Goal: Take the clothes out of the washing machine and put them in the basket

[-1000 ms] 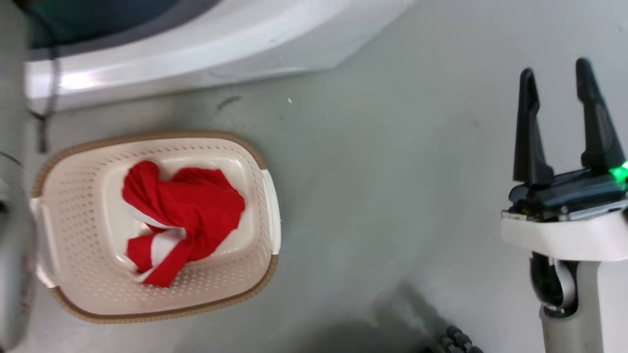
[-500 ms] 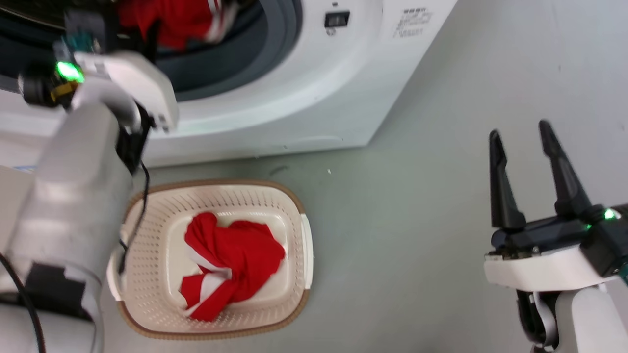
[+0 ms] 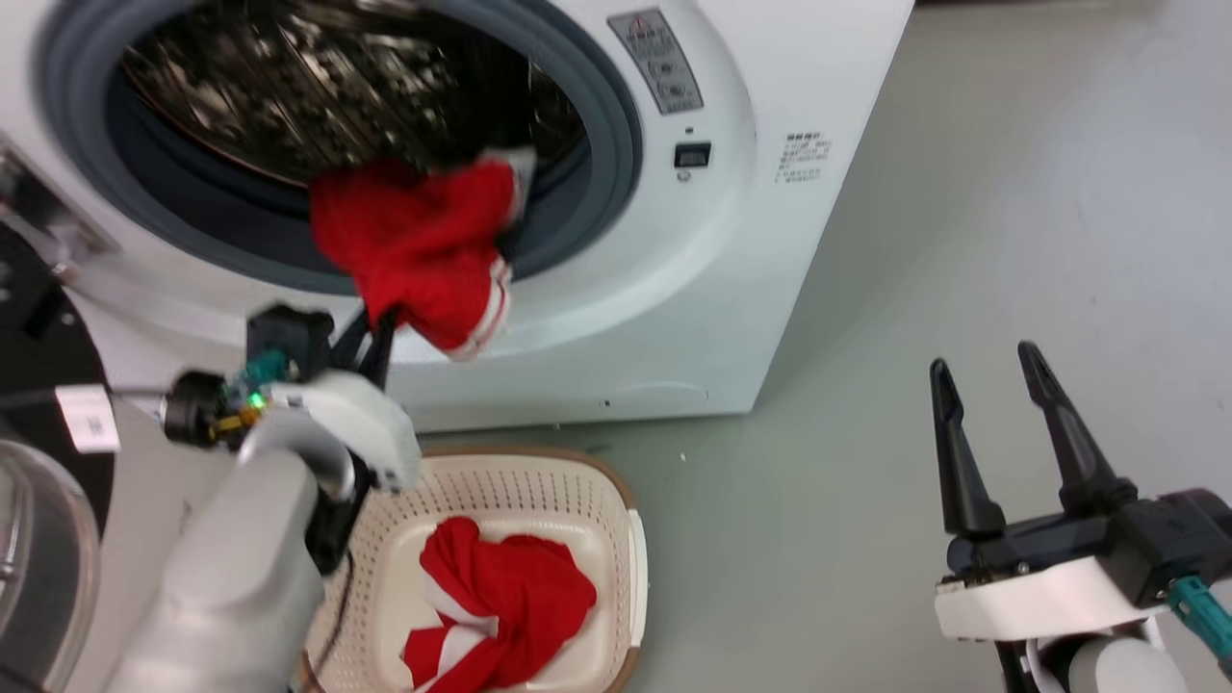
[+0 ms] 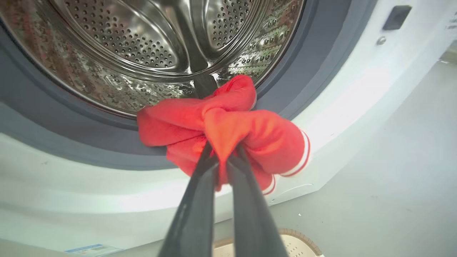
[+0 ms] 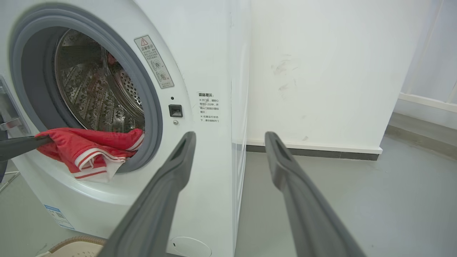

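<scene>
The washer (image 3: 770, 241) stands open, the basket (image 3: 630, 539) on the floor at its foot with a red bundle (image 3: 510, 597) inside. A red garment (image 3: 414, 250) drapes over the porthole's lower rim, pinched tight by the left gripper (image 3: 373, 332). The basket lies just below, toward the robot. The right gripper (image 3: 982, 358) hangs spread and empty, well apart.

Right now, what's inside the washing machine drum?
One red garment hangs out over the grey seal, pinched in the left gripper. The drum behind looks bare; the garment hides its lowest part.
</scene>
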